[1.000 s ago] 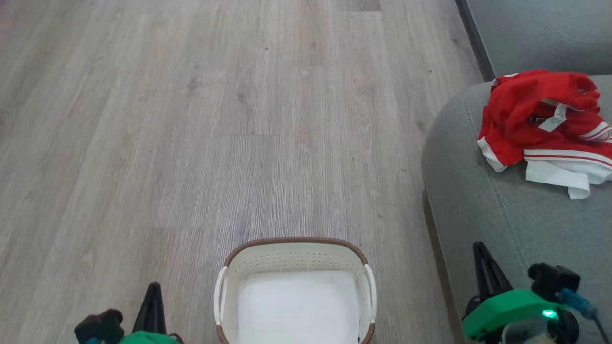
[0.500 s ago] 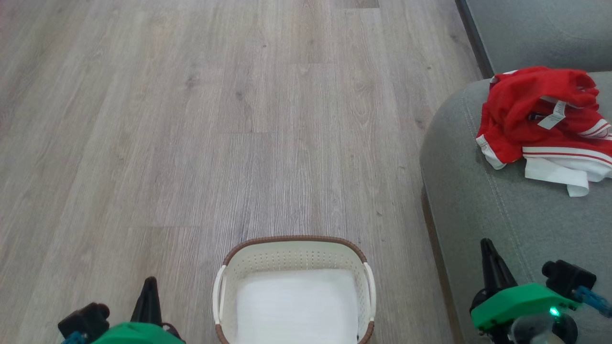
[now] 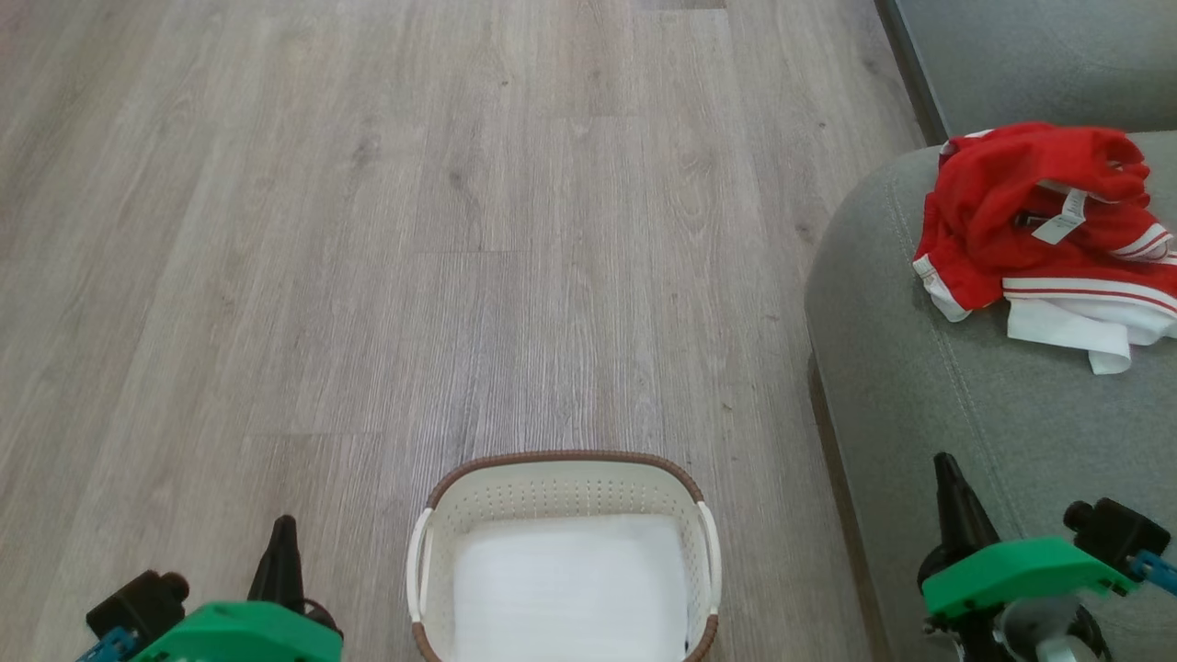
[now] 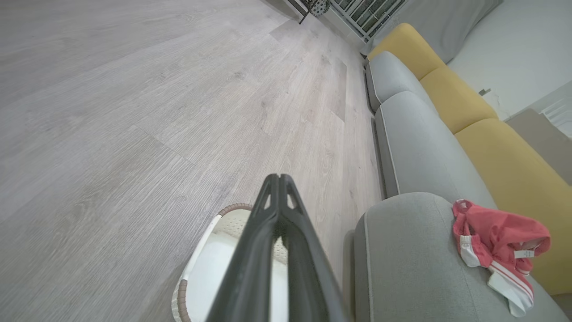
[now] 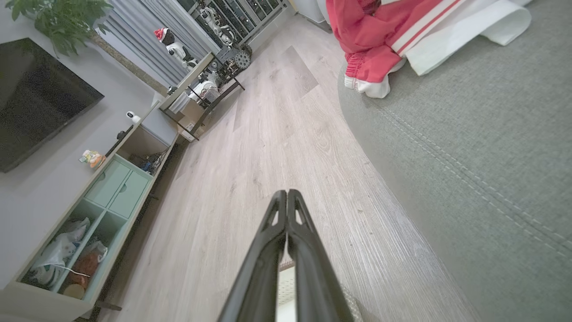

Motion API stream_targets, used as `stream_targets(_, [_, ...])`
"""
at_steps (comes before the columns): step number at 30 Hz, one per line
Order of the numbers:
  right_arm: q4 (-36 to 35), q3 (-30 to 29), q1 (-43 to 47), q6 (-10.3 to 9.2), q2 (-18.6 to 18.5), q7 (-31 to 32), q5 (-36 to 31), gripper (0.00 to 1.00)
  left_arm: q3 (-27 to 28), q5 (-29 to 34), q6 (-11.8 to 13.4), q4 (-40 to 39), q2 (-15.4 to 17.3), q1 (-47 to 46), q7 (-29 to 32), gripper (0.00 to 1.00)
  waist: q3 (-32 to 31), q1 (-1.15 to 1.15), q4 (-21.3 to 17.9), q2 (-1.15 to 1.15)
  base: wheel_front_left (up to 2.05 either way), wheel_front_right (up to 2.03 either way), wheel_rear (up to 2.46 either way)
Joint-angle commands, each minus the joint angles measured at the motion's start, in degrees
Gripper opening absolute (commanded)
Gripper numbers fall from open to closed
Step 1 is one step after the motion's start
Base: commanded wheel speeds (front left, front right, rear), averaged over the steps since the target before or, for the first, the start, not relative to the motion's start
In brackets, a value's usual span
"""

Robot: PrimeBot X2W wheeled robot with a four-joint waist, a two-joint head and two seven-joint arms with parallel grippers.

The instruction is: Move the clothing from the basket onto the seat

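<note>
While R hand (image 5: pixel 286 193) sits closed, clothing (image 3: pixel 1002 202) on seat (image 3: pixel 919 405), basket (image 3: pixel 561 457) apart

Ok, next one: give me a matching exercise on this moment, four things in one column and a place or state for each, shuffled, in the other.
Things
1. red clothing
2. laundry basket
3. left gripper
4. sofa seat

Places or states
A. grey-green, right of the basket
B. shut, holding nothing
C. on the floor, white bottom bare
D. heaped on the seat

Pairs: 1-D, 2-C, 3-B, 4-A
</note>
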Motion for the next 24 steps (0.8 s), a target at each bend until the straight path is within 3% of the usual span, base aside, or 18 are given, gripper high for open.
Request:
stream_targets(1, [-2.1, 0.0, -3.3, 0.19, -0.1, 0.6, 1.5, 0.0, 1.5, -1.4, -0.4, -1.6, 0.1, -3.0, 0.4, 0.0, 0.0, 0.0, 0.0, 0.0, 0.0, 0.0, 0.0])
stream_targets(24, [-3.3, -1.4, -4.3, 0.28, -0.1, 4.4, 16.5, 0.0, 4.6, -15.6, -3.5, -1.2, -0.6, -5.8, 4.2, 0.0, 0.7, 0.0, -0.5, 0.0, 0.0, 0.0, 0.0])
